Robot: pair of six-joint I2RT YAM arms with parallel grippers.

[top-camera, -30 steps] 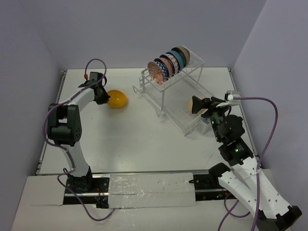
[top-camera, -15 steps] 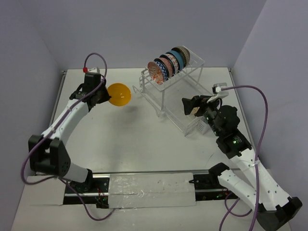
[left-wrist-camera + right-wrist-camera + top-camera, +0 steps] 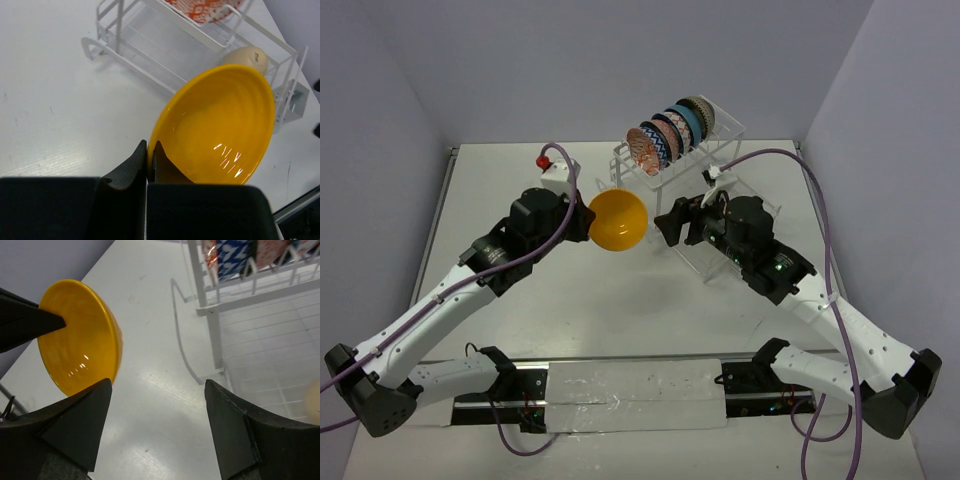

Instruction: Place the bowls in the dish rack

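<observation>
My left gripper (image 3: 588, 222) is shut on the rim of an orange-yellow bowl (image 3: 617, 220) and holds it tilted in the air left of the white wire dish rack (image 3: 705, 170). The left wrist view shows its fingers (image 3: 137, 155) pinching the bowl's edge (image 3: 220, 125). My right gripper (image 3: 670, 225) is open and empty, just right of that bowl. In the right wrist view the bowl (image 3: 80, 340) lies beside the left finger. Several patterned bowls (image 3: 670, 135) stand in the rack's top slots. A cream bowl (image 3: 247, 57) lies in the lower tray.
The rack's wire foot (image 3: 182, 340) juts out over the white table (image 3: 580, 300) toward the grippers. The right arm (image 3: 770, 270) crosses in front of the rack's lower tray. Grey walls close off the left, back and right.
My left gripper has lifted the orange-yellow bowl off the table and carried it right toward the middle. My right gripper has moved left, away from the rack's lower tray, to the bowl.
</observation>
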